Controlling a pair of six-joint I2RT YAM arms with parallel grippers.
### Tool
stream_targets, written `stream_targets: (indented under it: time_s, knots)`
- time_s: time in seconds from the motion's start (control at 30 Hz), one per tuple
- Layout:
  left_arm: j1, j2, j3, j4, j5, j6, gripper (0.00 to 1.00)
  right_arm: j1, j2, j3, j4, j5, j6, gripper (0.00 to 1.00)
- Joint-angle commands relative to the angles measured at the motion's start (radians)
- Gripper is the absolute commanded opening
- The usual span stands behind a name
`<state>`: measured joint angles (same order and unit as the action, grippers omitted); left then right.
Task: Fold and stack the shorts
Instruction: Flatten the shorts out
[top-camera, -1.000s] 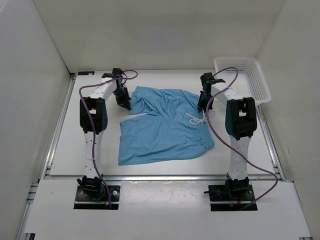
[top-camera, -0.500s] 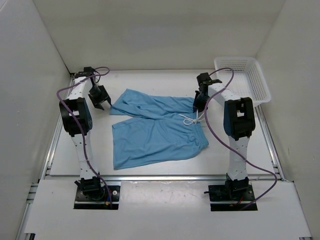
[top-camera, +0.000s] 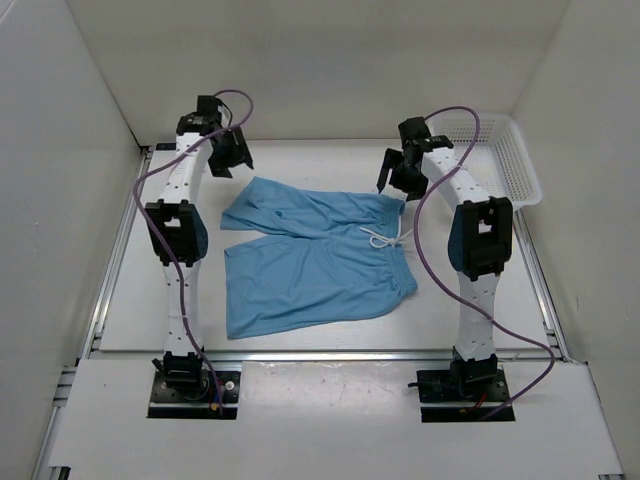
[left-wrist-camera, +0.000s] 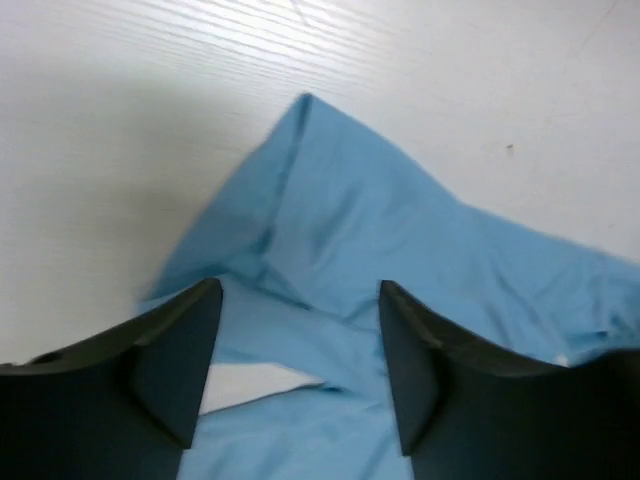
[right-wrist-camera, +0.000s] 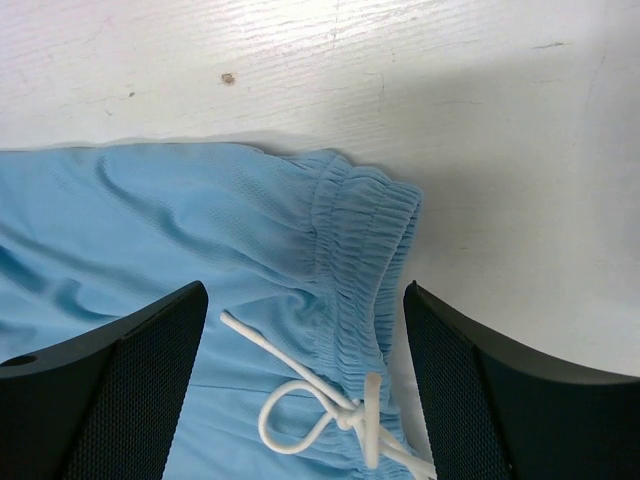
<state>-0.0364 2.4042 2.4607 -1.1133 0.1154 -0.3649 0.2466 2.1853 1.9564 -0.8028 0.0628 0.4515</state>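
Observation:
The light blue shorts (top-camera: 310, 255) lie spread flat on the white table, legs to the left, elastic waistband (right-wrist-camera: 365, 245) and white drawstring (right-wrist-camera: 330, 400) to the right. My left gripper (top-camera: 232, 158) hangs open above the far left leg corner (left-wrist-camera: 305, 110), with nothing between its fingers (left-wrist-camera: 175, 360). Over the far end of the waistband my right gripper (top-camera: 396, 180) stands wide open and clear of the cloth. In the wrist views the left gripper (left-wrist-camera: 300, 330) and right gripper (right-wrist-camera: 303, 310) both look down on the fabric.
A white mesh basket (top-camera: 495, 150) stands at the back right corner, just right of the right arm. White walls close in the table on the left, back and right. Bare table (top-camera: 330, 155) shows behind the shorts.
The left arm drew the far leg out to the left, then both grippers opened, let go of the shorts and rose. The shorts now lie flatter and wider.

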Motion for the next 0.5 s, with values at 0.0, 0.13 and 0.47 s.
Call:
stream_targets:
  time_s: [0.0,0.13,0.47]
  knots:
    - [-0.022,0.093,0.035,-0.040,0.056,-0.011,0.79,0.000,-0.009,0.042,-0.050,0.015,-0.017,0.84]
    - [-0.040,0.142,0.063,0.004,0.076,-0.011,0.79,0.000,0.030,0.091,-0.059,0.025,-0.017,0.82]
    - [-0.062,0.202,0.061,0.015,0.104,-0.011,0.34,-0.009,0.085,0.176,-0.098,0.025,-0.008,0.80]
